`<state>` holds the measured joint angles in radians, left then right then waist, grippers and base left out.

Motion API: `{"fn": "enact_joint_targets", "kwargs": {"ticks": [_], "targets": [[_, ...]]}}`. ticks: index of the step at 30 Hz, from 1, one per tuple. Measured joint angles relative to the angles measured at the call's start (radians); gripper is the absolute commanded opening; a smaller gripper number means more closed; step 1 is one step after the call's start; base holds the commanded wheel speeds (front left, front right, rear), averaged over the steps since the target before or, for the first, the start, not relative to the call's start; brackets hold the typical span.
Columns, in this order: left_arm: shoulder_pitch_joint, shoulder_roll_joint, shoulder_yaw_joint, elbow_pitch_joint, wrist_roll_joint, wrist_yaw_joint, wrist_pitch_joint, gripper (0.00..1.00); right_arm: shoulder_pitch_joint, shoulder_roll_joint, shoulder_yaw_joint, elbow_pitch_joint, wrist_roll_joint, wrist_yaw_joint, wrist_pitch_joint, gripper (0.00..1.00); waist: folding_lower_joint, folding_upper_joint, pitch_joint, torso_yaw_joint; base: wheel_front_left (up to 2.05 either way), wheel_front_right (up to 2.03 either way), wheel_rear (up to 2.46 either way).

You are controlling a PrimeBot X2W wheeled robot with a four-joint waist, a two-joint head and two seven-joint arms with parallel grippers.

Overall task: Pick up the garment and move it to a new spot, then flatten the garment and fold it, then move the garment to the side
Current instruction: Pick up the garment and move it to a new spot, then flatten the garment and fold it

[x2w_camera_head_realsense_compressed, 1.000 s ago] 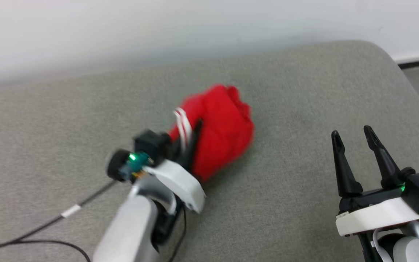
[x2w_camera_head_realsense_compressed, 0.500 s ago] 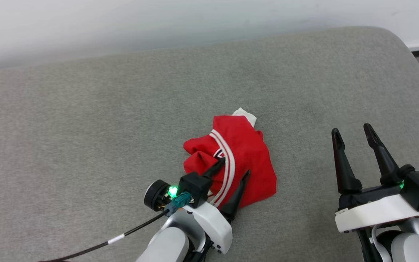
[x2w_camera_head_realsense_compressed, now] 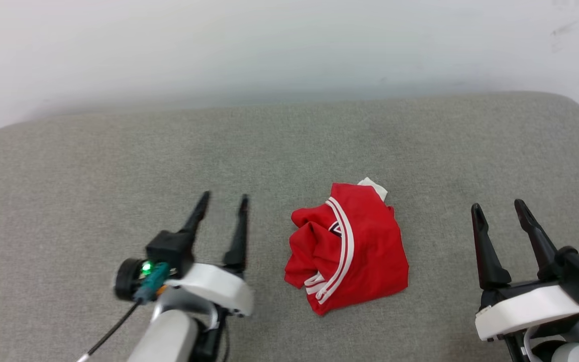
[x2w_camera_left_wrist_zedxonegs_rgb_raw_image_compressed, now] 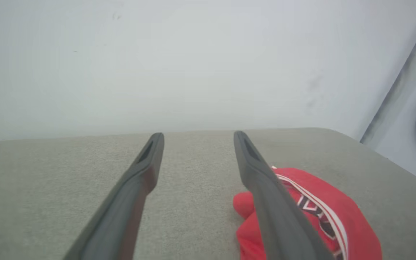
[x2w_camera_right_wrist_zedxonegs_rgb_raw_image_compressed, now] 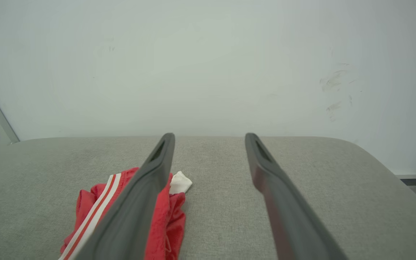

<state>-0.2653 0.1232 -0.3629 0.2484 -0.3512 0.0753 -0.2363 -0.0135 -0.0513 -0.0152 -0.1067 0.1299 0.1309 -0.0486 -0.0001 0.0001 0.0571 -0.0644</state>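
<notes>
While garment [x2w_camera_head_realsense_compressed: 350, 251] lies crumpled btwn them, nearer left gripper [x2w_camera_head_realsense_compressed: 224, 196] than right gripper [x2w_camera_head_realsense_compressed: 496, 204], both gape empty, prob. not touching it.

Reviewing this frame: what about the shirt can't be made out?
- Head view: the garment lies crumpled; folds hide its front print except a dark scrap.
- Left wrist view: one finger of the left gripper covers part; the bottom edge crops it.
- Right wrist view: one finger of the right gripper covers its middle.

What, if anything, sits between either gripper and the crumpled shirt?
Nothing visible. The garment lies on the grey cushion between the open left gripper and open right gripper, touching neither.
</notes>
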Motion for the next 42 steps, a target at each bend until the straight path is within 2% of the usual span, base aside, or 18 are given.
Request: {"fn": "enact_joint_targets", "kwargs": {"ticks": [5,10,16,26,32,33,34,35,36,37,38,40,42], "targets": [[0.067,0.07,0.075,-0.03,-0.016,0.055,0.008,1.0,0.027,0.0,-0.009,0.003,-0.012,0.0,0.015,1.0,0.0001,0.0,-0.035,0.014,0.0,0.0,0.0],[0.136,0.124,0.11,-0.083,-0.027,0.076,0.041,1.0,0.058,0.0,-0.021,0.001,-0.025,0.0,0.033,1.0,0.0,0.0,-0.062,0.024,0.0,0.0,0.0],[0.179,0.136,0.09,-0.142,-0.031,0.077,0.076,1.0,0.081,0.0,-0.026,-0.012,-0.029,0.0,0.047,1.0,0.0,0.0,-0.072,0.025,0.0,0.0,0.0],[0.181,0.139,0.081,-0.167,-0.03,0.088,0.087,1.0,0.081,0.0,-0.025,-0.02,-0.023,0.0,0.069,1.0,0.0,0.0,-0.071,0.021,0.0,0.0,0.0],[0.177,0.14,0.066,-0.178,-0.024,0.089,0.088,1.0,0.042,0.0,-0.04,0.038,0.055,0.0,0.22,1.0,0.0001,0.0,-0.067,0.042,0.0,0.0,0.0],[0.165,0.137,0.051,-0.179,-0.021,0.084,0.088,1.0,-0.013,0.0,-0.022,0.081,0.066,0.0,0.363,1.0,0.0,0.0,-0.062,0.062,0.0,0.0,0.0],[0.157,0.134,0.048,-0.18,-0.019,0.083,0.087,1.0,-0.037,-0.001,-0.006,0.092,0.067,0.0,0.415,1.0,0.0,0.0,-0.06,0.07,0.0,0.0,0.0],[0.144,0.126,0.04,-0.182,-0.018,0.08,0.083,1.0,-0.091,-0.013,0.04,0.115,0.086,0.0,0.514,1.0,0.0001,-0.0001,-0.054,0.087,0.0,0.0,0.0],[0.144,0.126,0.04,-0.182,-0.018,0.08,0.083,1.0,-0.091,-0.013,0.04,0.115,0.086,0.0,0.514,1.0,0.0001,-0.0001,-0.054,0.087,0.0,0.0,0.0],[0.132,0.12,0.034,-0.179,-0.017,0.075,0.077,1.0,-0.143,-0.036,0.09,0.141,0.117,0.0,0.611,1.0,0.0002,0.0,-0.046,0.105,0.0,0.0,0.0],[0.132,0.12,0.034,-0.179,-0.017,0.075,0.077,1.0,-0.143,-0.036,0.09,0.141,0.117,0.0,0.611,1.0,0.0002,0.0,-0.046,0.105,0.0,0.0,0.0],[0.103,0.1,0.015,-0.167,-0.015,0.067,0.063,1.0,-0.255,-0.077,0.191,0.197,0.175,0.0,0.753,1.0,0.0002,0.0,-0.014,0.146,0.0,0.0,0.0],[0.094,0.093,0.011,-0.158,-0.015,0.065,0.056,1.0,-0.288,-0.09,0.22,0.23,0.183,0.0,0.784,1.0,0.0002,-0.0001,0.0,0.161,0.0,0.0,0.0]]}}
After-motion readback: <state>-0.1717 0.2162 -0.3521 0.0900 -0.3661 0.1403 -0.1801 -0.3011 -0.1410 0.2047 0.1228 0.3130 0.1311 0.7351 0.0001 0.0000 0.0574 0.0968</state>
